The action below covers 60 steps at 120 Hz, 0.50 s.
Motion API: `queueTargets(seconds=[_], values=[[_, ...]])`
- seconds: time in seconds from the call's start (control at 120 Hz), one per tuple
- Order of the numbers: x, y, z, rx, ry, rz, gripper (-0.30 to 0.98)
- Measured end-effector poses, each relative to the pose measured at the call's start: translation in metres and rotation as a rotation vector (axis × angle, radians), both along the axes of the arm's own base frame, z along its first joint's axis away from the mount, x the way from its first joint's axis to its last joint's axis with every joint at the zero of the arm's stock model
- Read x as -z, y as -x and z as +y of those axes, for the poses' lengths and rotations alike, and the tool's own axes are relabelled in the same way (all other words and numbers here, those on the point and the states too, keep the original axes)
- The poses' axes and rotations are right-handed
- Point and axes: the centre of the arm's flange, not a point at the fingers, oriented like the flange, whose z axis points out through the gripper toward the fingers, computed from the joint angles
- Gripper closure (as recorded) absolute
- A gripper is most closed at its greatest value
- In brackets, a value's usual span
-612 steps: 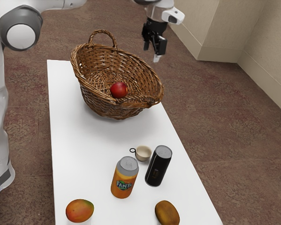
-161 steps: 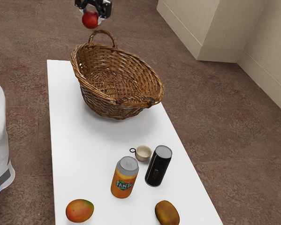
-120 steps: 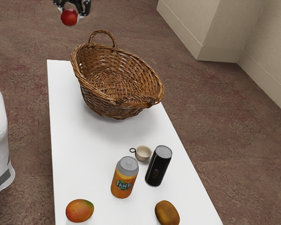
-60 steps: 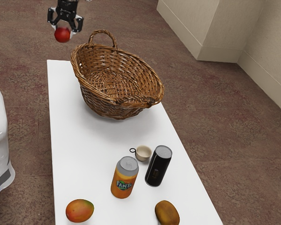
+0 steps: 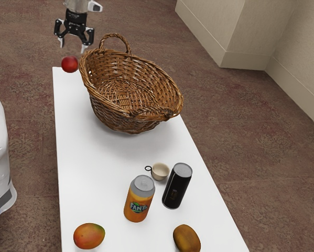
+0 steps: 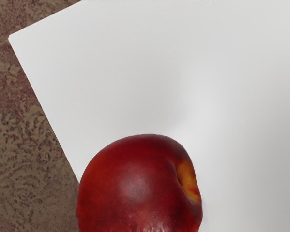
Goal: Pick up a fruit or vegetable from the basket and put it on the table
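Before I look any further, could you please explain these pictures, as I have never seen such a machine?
I am a robot arm; my black two-finger gripper is open, holding nothing. One picture is taken from beside the arm, the other from a camera on my hand. The round red fruit is just below the gripper; whether it touches the white table, I cannot tell. On the table are a brown wicker basket, an orange Fanta can, a black can, a small beige cup, a red-orange fruit with some green and a brown oval fruit.
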Motion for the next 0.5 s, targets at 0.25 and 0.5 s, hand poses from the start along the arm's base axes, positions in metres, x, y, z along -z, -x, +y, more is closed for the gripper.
queueTargets(seconds=[0.25, 0.5], values=[[0.009, -0.007, 0.002, -0.001, 0.010, 0.002, 0.02], [0.010, -0.015, 0.004, 0.003, 0.027, 0.001, 0.00]])
